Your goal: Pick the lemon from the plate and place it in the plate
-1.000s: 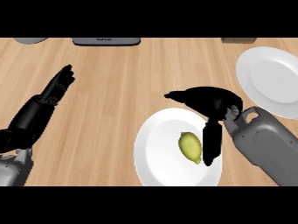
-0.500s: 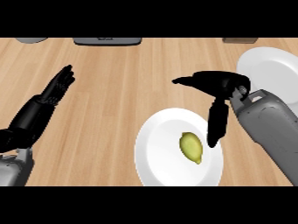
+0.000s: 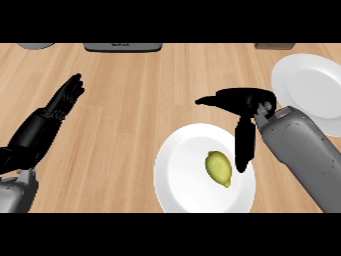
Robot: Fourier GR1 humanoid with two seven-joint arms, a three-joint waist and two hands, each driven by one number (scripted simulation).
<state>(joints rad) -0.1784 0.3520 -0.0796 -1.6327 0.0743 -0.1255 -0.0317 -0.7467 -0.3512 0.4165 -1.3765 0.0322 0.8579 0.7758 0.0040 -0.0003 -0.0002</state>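
- The small yellow-green lemon (image 3: 219, 169) lies right of centre on the near round white plate (image 3: 174, 172). It is not gripped. The second round white plate (image 3: 317, 92) sits farther away and to the right on the light wooden table (image 3: 143, 90), apart from the first.
- The right robot hand (image 3: 247, 98) hangs over the far right rim of the near plate. It is open and holds nothing: the long fingers stick out to the left, and the thumb points down just beside the lemon's right flank. Whether it touches the lemon I cannot tell.
- Risk one: the thumb stands on one side only. If it closes from here, it would likely nudge the lemon left and roll it across the smooth plate instead of trapping it.
- Risk two: the fingers are well away from the fruit. A grip closed before the fingers come round the left flank may pinch an end, and the oval lemon could squirt out.
- Risk three: if the robot hand drops too low, the thumb tip may press the rim and tip or shift the plate.
- The left robot hand (image 3: 51, 117) rests open at the left, fingers straight, well apart from both plates.
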